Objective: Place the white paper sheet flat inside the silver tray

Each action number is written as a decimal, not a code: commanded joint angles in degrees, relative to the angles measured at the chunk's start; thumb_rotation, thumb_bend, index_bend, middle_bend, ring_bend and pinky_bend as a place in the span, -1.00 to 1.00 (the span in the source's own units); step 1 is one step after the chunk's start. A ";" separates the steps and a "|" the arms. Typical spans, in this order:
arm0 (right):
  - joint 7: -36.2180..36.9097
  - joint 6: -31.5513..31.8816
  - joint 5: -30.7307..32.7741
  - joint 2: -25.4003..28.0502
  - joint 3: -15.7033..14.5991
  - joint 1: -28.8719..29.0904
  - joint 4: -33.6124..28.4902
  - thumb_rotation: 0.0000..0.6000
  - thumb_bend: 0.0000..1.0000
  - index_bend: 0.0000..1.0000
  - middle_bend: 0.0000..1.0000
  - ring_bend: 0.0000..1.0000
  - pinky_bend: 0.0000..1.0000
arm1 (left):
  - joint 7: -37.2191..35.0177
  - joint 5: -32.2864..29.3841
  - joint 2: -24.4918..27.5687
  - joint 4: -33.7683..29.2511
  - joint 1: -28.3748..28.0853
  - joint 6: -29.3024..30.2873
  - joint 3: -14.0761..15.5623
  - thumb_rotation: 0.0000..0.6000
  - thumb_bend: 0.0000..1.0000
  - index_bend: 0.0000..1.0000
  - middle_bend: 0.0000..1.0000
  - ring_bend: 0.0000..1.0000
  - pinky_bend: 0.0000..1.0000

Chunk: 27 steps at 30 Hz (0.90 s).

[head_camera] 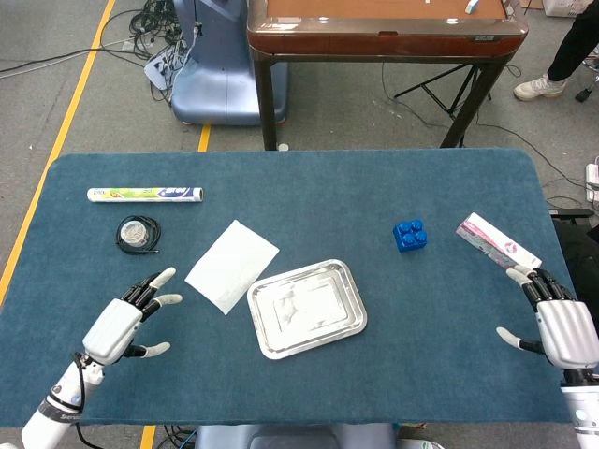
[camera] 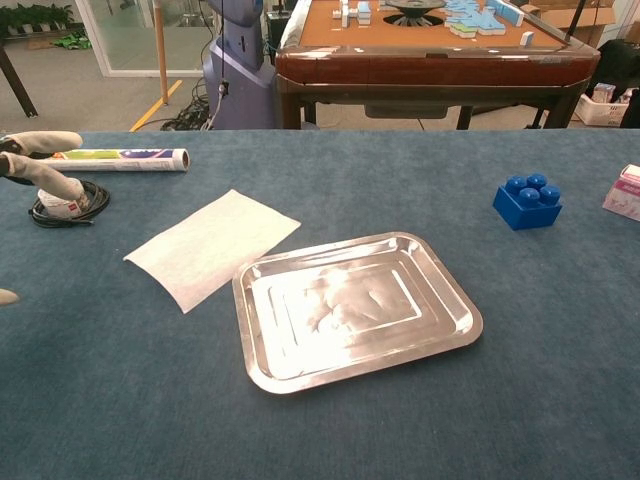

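A white paper sheet [head_camera: 232,266] [camera: 213,245] lies flat on the blue table, just left of the silver tray [head_camera: 348,323] [camera: 455,322], its corner close to the tray's rim. The tray holds nothing. My left hand [head_camera: 120,323] hovers open with spread fingers a little left of the sheet; its fingertips [camera: 40,170] show at the left edge of the chest view. My right hand [head_camera: 562,323] stays open near the table's right edge, far from the tray.
A foil roll [head_camera: 145,195] and a coiled black cable with a tape roll [head_camera: 138,232] lie at the back left. A blue brick [head_camera: 409,235] and a pink-white box [head_camera: 496,240] sit to the right. A wooden table [head_camera: 384,28] stands behind.
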 commanded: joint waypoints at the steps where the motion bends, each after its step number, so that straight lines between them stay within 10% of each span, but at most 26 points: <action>1: 0.31 0.07 0.06 0.12 0.06 -0.06 0.05 1.00 -1.00 -0.62 -0.61 -0.74 -0.41 | 4.83 -0.23 -2.61 0.94 -1.63 -0.88 -1.25 1.00 -0.82 -0.46 -0.92 -0.75 -0.11; 5: 0.61 -0.11 0.04 0.21 0.08 0.02 0.14 1.00 -1.00 -0.62 -0.61 -0.74 -0.41 | 7.98 -0.39 -3.86 0.83 -3.19 -2.13 -1.89 1.00 -0.82 -0.46 -0.49 -0.39 0.13; 12: 1.05 -0.44 -0.01 0.41 0.12 0.21 0.18 1.00 -1.00 -0.59 -0.60 -0.74 -0.41 | 9.91 0.94 -6.93 3.35 -6.87 -3.24 -2.93 1.00 -0.82 -0.41 0.95 0.73 0.93; 27: 2.08 -0.14 -0.15 0.82 0.19 0.06 0.21 1.00 -1.00 -0.56 -0.58 -0.74 -0.41 | 13.87 1.29 -13.32 10.71 -12.24 -6.65 -2.48 1.00 -0.82 -0.34 1.00 0.99 1.00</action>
